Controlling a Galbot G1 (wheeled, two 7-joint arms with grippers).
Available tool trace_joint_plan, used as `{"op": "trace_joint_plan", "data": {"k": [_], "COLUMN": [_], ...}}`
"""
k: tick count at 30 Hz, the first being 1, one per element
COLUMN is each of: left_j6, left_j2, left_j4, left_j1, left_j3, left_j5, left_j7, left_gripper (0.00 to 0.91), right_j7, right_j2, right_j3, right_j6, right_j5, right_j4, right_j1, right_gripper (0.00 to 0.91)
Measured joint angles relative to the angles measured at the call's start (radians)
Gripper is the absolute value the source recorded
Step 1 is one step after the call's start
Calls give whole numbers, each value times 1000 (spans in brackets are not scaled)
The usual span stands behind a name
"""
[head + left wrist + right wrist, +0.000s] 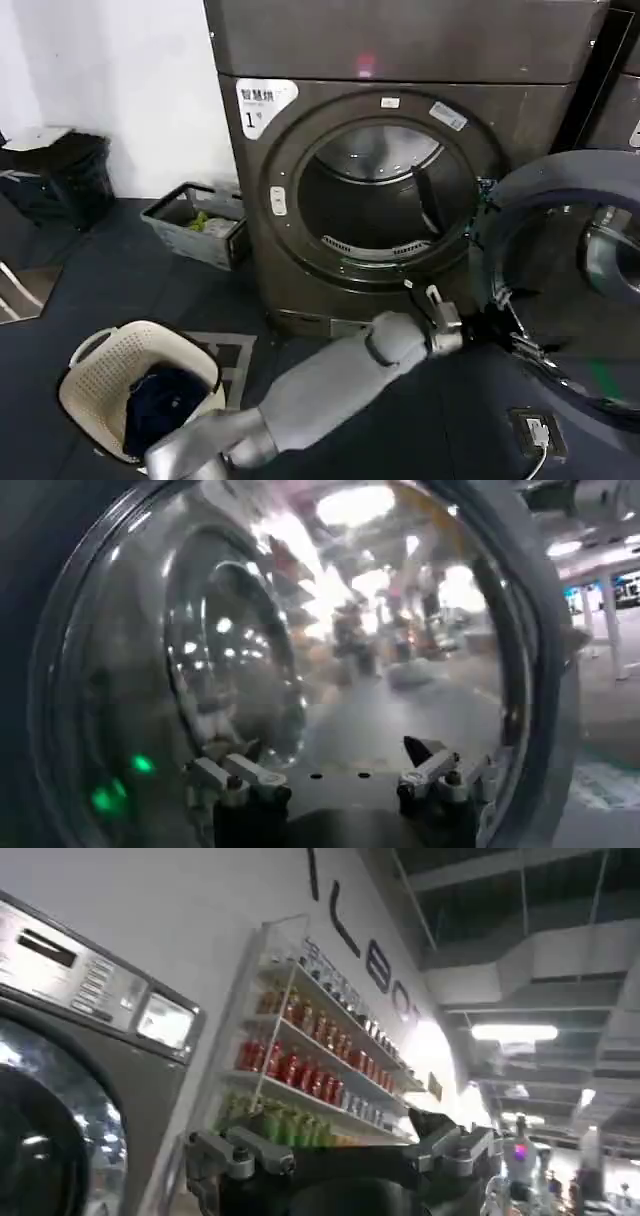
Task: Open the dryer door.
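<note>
The left gripper (pixel 340 780) hangs with its fingers (pixel 235 775) spread and nothing between them, close against the inner glass of the door (pixel 300 630). In the head view the left arm (pixel 330 385) reaches from low on the left toward the door (pixel 560 270), which stands swung wide to the right of the dryer (pixel 380 150), leaving the drum (pixel 385 195) bare. The right gripper (pixel 335 1153) is released too, raised before a shelf (pixel 310 1068) of bottles. A basket (pixel 105 385) sits on the floor, left.
</note>
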State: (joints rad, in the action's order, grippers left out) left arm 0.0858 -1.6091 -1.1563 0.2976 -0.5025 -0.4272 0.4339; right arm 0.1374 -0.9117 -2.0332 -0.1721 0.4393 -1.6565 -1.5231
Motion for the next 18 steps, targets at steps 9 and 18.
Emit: {"op": "trace_joint_plan", "data": {"k": [9,18], "left_j6": [12,3], "left_j2": [0,0], "left_j4": [78,52], "left_j1": [-25,-6], "left_j3": [9,0], "left_j5": [16,15], "left_j7": [-12,2], "left_gripper": [907,907], "right_j7": [1,5], "right_j2": [-4,0], "right_j3": [-64,-67], "right_j6": [-1,2], "right_j5": [5,5], "right_j4": [3,6], "right_j1": [-48,-48], "right_gripper": [907,907]}}
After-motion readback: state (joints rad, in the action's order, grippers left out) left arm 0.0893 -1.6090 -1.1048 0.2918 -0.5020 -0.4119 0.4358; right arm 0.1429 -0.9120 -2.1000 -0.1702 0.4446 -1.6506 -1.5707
